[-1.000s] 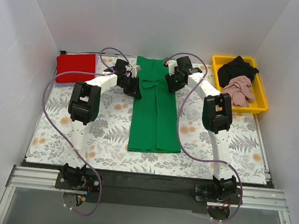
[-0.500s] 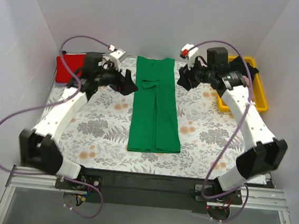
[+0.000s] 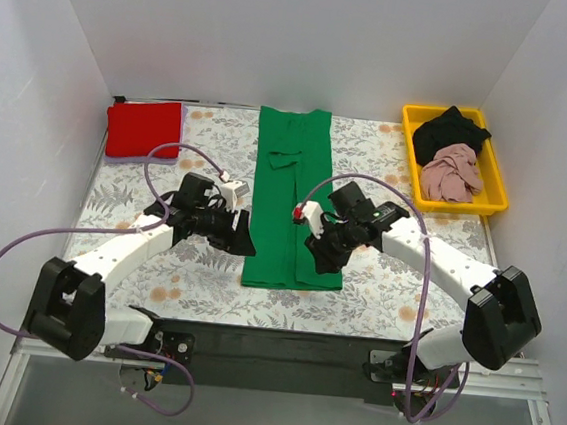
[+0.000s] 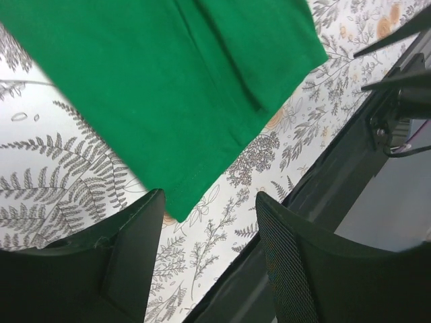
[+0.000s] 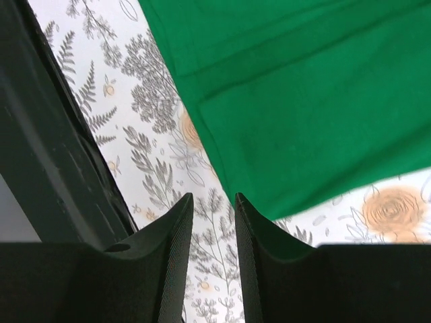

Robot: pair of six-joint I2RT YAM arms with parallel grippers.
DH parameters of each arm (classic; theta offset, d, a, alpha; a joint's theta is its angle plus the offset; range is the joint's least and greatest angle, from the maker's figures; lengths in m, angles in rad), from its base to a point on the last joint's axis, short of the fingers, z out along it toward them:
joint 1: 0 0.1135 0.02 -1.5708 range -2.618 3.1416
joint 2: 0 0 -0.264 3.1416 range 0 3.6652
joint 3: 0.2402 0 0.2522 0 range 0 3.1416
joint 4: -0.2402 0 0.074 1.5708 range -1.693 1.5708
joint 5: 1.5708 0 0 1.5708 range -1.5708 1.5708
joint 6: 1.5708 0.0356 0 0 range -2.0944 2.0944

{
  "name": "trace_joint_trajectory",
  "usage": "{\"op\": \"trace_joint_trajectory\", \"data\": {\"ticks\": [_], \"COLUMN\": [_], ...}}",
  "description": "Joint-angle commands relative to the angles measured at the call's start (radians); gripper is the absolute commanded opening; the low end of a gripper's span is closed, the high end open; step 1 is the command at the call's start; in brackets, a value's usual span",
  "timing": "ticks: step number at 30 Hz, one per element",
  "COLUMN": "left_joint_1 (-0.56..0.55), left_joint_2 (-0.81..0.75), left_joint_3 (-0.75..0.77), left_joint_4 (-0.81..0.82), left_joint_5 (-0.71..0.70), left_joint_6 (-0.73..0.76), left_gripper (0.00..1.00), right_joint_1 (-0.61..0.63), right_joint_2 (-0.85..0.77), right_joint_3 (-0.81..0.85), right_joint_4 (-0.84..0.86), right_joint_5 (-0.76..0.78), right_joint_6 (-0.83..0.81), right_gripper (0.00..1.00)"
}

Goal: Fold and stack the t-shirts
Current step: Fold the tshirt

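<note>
A grey-and-orange floral-print cloth point(image 3: 388, 172) covers the table and serves as the reference here. A bright green cotton t-shirt point(image 3: 290, 198) lies down its middle line, from its far edge almost to its near edge.

The shirt is already folded lengthwise into a long, narrow strip. The sleeves are turned inward, one flap shows as a small ridge toward the far end, and a seam runs down the centre. The cloth is flat and smooth, with a stitched hem closing the near end.

Both arms reach low toward the cloth's near edge, one at each hem corner. This looks like the setup for lifting the hem and folding the strip crosswise toward the collar.

The left gripper point(image 3: 244, 241) hangs over the hem's left corner with its jaws spread wide and nothing between them. In the left wrist view the corner sits just ahead of the gap. The right gripper point(image 3: 321, 256) sits at the opposite corner with only a narrow gap, also empty, and printed cloth shows between its fingers.

A red tee point(image 3: 144, 129), folded into a neat rectangle, rests at the cloth's far-left corner, probably as the base of the stack. A yellow plastic tray point(image 3: 498, 171) on the far-right corner holds a crumpled black tee point(image 3: 450, 130) and a dusty pink one point(image 3: 450, 173), both not yet folded.
</note>
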State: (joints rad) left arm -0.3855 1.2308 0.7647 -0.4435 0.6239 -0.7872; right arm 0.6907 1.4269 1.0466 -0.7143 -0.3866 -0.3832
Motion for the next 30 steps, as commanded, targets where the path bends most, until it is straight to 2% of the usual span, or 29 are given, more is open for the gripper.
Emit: {"op": "trace_joint_trajectory", "data": {"ticks": [1,4,12,23,30], "left_joint_1": [0.0,-0.009,-0.032,-0.046,-0.046], "left_joint_2": [0.026,0.05,0.113,0.214,0.225], "left_joint_3": [0.004,0.005,-0.013,-0.01,-0.028], "left_joint_4": [0.018,0.025,0.055,0.094,0.098], "left_joint_5": [-0.004,-0.01,-0.03,-0.041,-0.061], "left_joint_6": [-0.09,-0.099,-0.142,-0.191,-0.202], "left_gripper": [0.55,0.54,0.52,0.52,0.52], "right_joint_1": [0.064,0.108,0.193,0.228,0.23], "right_joint_2": [0.039,0.104,0.26,0.337,0.369], "right_joint_3": [0.027,0.062,0.167,0.171,0.161], "right_joint_4": [0.087,0.098,0.085,0.087,0.093], "right_joint_5": [0.066,0.118,0.155,0.177,0.219], "right_joint_6": [0.064,0.101,0.153,0.173,0.178], "right_gripper": [0.39,0.43,0.43,0.43,0.39]}}
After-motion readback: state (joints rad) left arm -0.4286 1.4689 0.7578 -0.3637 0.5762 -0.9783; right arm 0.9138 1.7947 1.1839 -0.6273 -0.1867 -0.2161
